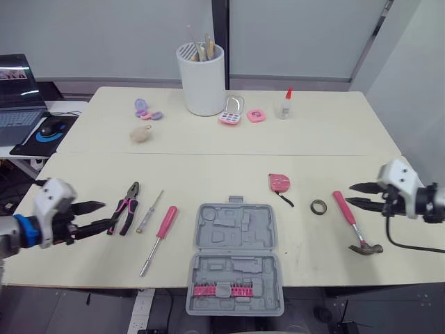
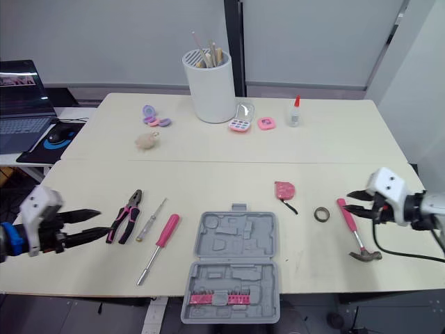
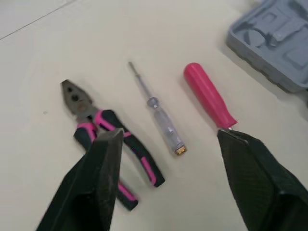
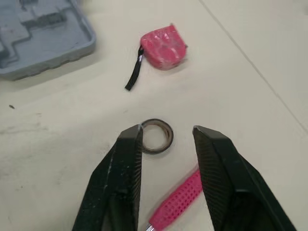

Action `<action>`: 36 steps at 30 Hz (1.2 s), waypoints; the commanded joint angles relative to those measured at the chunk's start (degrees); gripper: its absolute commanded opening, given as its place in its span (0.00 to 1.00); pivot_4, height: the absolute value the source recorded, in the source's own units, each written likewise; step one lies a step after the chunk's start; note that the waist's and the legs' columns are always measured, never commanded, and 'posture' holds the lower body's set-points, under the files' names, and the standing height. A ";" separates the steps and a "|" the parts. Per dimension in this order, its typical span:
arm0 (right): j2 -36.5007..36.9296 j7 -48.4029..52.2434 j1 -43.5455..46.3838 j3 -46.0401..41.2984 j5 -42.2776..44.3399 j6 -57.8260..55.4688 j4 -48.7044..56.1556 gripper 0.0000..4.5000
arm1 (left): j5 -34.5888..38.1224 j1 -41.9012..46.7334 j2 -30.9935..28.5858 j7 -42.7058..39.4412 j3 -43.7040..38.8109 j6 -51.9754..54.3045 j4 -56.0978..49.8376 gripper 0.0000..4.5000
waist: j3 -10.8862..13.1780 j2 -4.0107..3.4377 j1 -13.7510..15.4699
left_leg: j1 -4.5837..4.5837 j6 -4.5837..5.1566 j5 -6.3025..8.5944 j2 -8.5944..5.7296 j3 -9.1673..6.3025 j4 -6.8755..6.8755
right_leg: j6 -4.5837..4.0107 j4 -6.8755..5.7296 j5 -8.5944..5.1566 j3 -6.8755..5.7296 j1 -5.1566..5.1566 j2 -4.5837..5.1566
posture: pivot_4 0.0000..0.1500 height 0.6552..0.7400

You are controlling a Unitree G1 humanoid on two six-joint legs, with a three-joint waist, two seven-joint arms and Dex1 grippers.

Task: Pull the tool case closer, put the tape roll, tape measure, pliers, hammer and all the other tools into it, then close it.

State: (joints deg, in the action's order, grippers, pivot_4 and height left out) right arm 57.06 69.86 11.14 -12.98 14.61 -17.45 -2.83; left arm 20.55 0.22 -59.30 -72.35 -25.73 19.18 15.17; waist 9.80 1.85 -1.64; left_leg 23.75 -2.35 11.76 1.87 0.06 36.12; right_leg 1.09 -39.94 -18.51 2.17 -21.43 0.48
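Left end effector (image 1: 108, 213) and right end effector (image 1: 350, 194) both open and empty; tape roll (image 1: 318, 207) lies flat on the counter (image 1: 208, 174) between tape measure (image 1: 279, 182) and hammer (image 1: 345, 212), looks light, stiff and low-profile, so I'd pinch one wall through the hole.

Tool case (image 1: 235, 259) sits on table (image 1: 313, 139), pliers (image 1: 126, 207) to its left, hammer (image 1: 353, 224) right

Left gripper (image 1: 99, 217) hovers, fingers spread; right gripper (image 1: 356, 195) likewise, empty.
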 commanded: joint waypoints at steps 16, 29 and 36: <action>5.11 1.75 -7.21 -9.12 3.39 2.18 -5.32 1.00 | -1.00 8.29 -5.07 -1.93 -0.54 -6.36 21.59 1.00 | 0.01 -0.02 -0.22 | 0.00 0.00 0.00 0.03 0.14 -0.04 | -0.01 -0.03 -0.01 0.09 -0.08 0.00 | 1.00 1.00; 4.78 -0.81 -8.76 -7.34 1.18 3.53 -2.49 1.00 | 0.43 9.91 -3.95 -0.37 1.16 -4.42 14.87 1.00 | 0.01 -0.02 -0.17 | 0.02 0.00 0.00 0.02 0.13 -0.04 | -0.01 -0.03 -0.01 0.09 -0.08 0.01 | 1.00 1.00; 3.05 -2.72 -8.48 -0.12 -2.21 5.85 3.20 1.00 | 6.12 12.84 1.40 2.16 6.98 5.35 -10.50 1.00 | 0.01 -0.01 -0.04 | 0.03 0.00 0.00 -0.01 0.09 0.00 | -0.01 -0.03 -0.01 0.09 -0.03 0.00 | 1.00 1.00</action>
State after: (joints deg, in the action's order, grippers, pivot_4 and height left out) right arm 60.28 67.92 1.74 -13.82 12.79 -12.30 -1.85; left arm 24.54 11.89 -58.09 -71.00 -19.82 22.62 10.87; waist 9.81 1.84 -1.69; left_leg 23.78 -2.35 11.76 1.85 0.14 36.12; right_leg 1.09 -39.96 -18.52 2.26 -21.45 0.49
